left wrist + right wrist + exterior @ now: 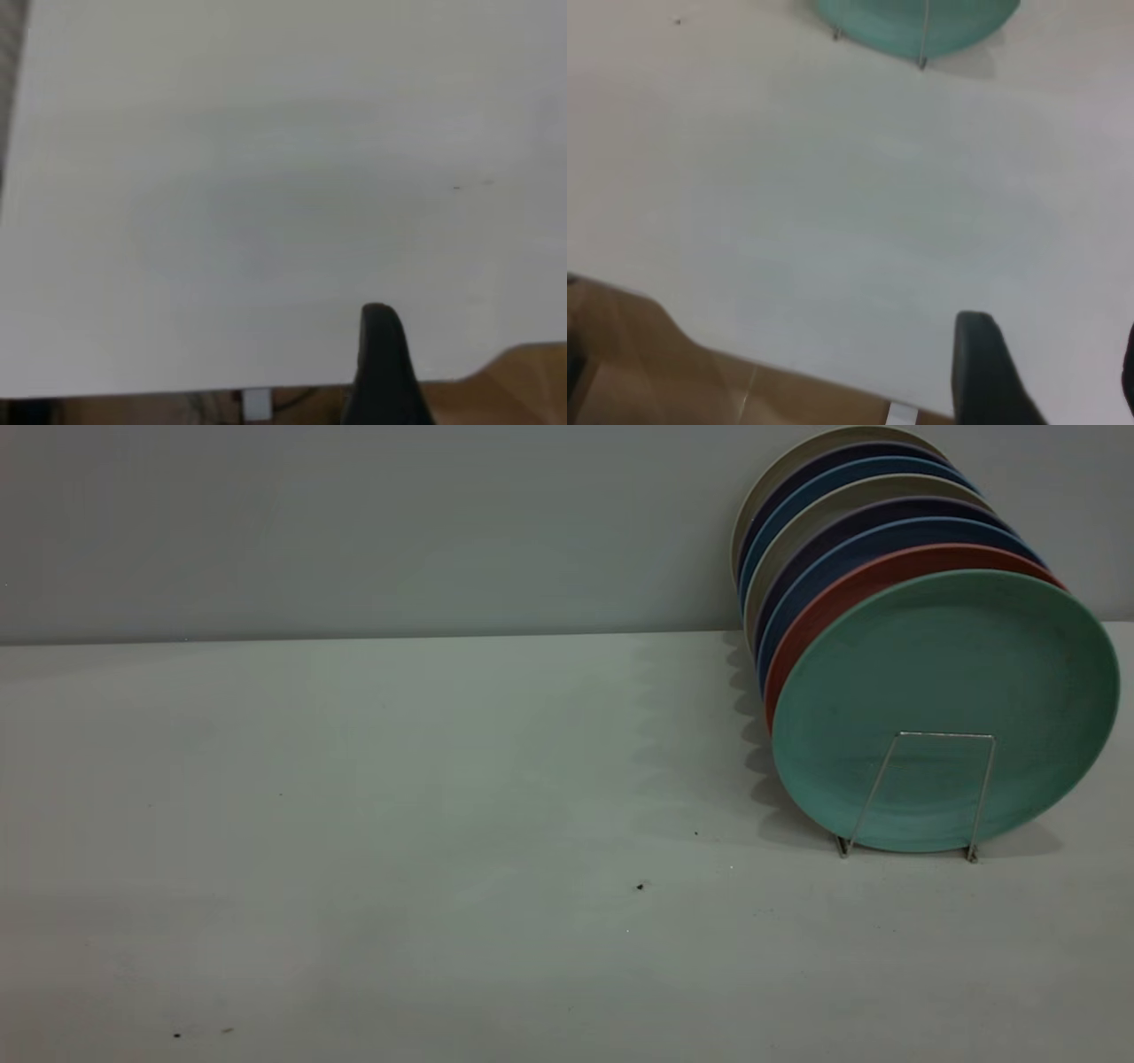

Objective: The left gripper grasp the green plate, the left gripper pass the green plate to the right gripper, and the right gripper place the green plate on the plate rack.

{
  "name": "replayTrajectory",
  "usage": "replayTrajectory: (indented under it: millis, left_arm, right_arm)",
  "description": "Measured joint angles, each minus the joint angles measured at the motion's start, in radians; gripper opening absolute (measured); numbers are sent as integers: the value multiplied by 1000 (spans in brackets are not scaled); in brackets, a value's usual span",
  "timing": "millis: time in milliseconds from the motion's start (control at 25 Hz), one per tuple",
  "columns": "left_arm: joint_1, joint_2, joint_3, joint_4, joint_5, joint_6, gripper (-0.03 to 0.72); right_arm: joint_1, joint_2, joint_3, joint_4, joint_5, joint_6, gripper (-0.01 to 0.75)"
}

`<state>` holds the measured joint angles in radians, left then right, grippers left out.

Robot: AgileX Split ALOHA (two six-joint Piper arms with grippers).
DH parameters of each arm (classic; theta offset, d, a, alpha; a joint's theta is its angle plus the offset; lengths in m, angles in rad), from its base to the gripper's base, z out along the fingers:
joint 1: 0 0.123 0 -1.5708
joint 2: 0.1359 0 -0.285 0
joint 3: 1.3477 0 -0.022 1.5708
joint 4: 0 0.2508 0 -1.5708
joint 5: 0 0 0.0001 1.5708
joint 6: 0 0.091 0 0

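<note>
White table (354,824); green plate (943,708) upright in plate rack (930,793); both pincers' spread seemingly indiscernible.

Standing on edge in one plate rack (946,734), eight plates in all: one green plate (939,682), one salmon-red plate (824,613), two blue plates (921,530), two dark navy plates (886,509), two beige plates (824,505). Showing in front, one wire loop.
</note>
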<state>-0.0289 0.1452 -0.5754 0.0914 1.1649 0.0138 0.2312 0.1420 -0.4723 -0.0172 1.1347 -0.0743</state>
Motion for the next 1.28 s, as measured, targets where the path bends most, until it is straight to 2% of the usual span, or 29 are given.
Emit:
replayTrajectory:
  millis: [240,520,1280]
  left_arm:
    - [0,-28,59,-11,-3,-14,553]
    - [0,-28,89,-130,-30,-1,553]
    - [0,-28,89,-131,-34,5,553]
  right_arm:
    - [0,-14,0,0,-1,0,388]
    - [0,-14,0,0,-2,0,388]
    - [0,-14,0,0,-2,0,388]
